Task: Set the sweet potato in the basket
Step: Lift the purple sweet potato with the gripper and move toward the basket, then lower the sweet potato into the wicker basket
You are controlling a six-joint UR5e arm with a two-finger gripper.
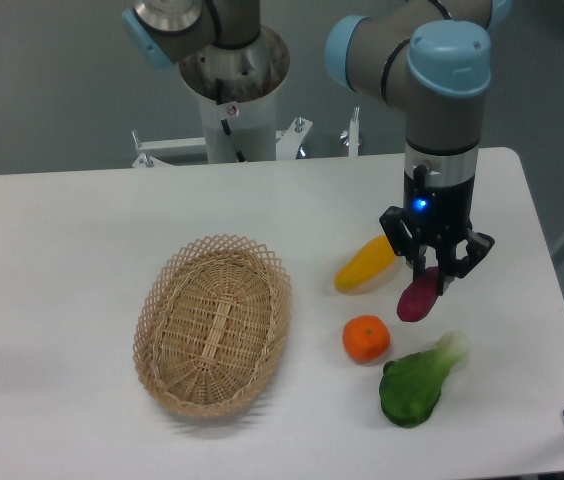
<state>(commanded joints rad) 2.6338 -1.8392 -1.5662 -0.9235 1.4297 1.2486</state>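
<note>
Camera view from the front, slightly above: white table (pixel 82 230) filling most of the picture, grey wall behind. At the far edge, the arm's pale cylindrical base (pixel 234 95), with metal brackets at its foot. Arm (pixel 442 90) reaching down from upper right, grey links with light-blue joint caps, wrist pointing down at a slant, small blue light lit on the wrist.

Left of centre, the basket (pixel 214 325): oval, woven, light tan, lattice rim, long axis running roughly near to far, nothing seen inside. Well apart from the gripper, off to its left.

Right of the basket, a cluster of produce. Nearest the front, a green leafy vegetable (pixel 417 383) with a pale stem end pointing up-right. Above that, left of the gripper, a yellow-orange elongated vegetable (pixel 365 265), lying tilted, between basket and gripper. Below it, a round orange fruit (pixel 366 338), also between basket and the purple tuber.

Gripper (pixel 438 272) directly over the upper end of the sweet potato (pixel 419 298), black fingers spread to either side of it. Clamped on it. Sweet potato reddish-purple, tilted, lower end just right of and above the orange fruit, near the green vegetable's stem; lifted off the table.
</note>
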